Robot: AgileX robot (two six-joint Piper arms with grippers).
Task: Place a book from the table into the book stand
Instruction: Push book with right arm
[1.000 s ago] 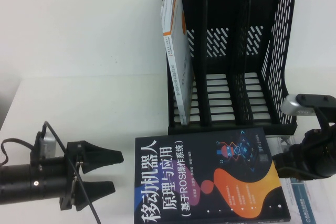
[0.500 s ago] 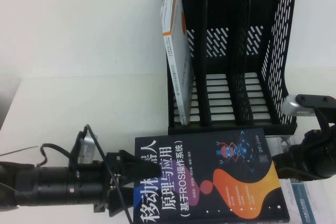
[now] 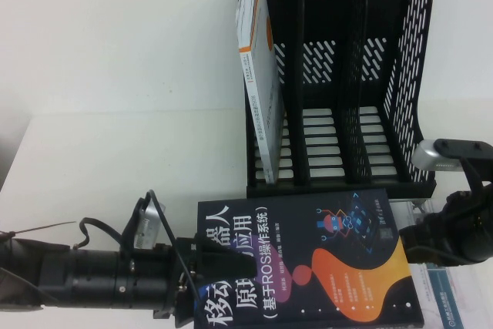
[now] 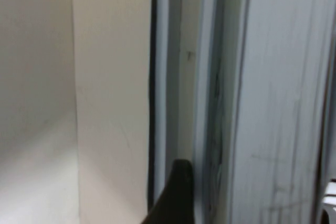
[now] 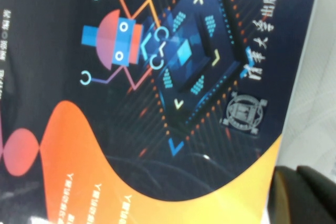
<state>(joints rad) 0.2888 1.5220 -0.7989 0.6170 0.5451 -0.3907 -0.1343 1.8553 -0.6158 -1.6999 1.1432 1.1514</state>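
Note:
The dark navy book (image 3: 323, 260) with a white Chinese title and orange graphics lies flat on a stack of other books on the white table (image 3: 115, 152), just in front of the black book stand (image 3: 347, 75). My left gripper (image 3: 206, 267) is at the book's left edge, partly over the cover. The left wrist view shows the book's page edges (image 4: 262, 103) very close. My right gripper (image 3: 412, 246) is against the book's right edge. The right wrist view shows the cover (image 5: 157, 77) with its robot drawing.
A white book with an orange stripe (image 3: 258, 75) stands in the stand's leftmost slot; the other slots hold nothing. Another pale book or papers (image 3: 454, 298) lie under my right arm at the front right. Bare tabletop lies to the left.
My left gripper has moved right from the bare table to the book's left edge and now overlaps the cover. The book, the stand and my right arm have not moved.

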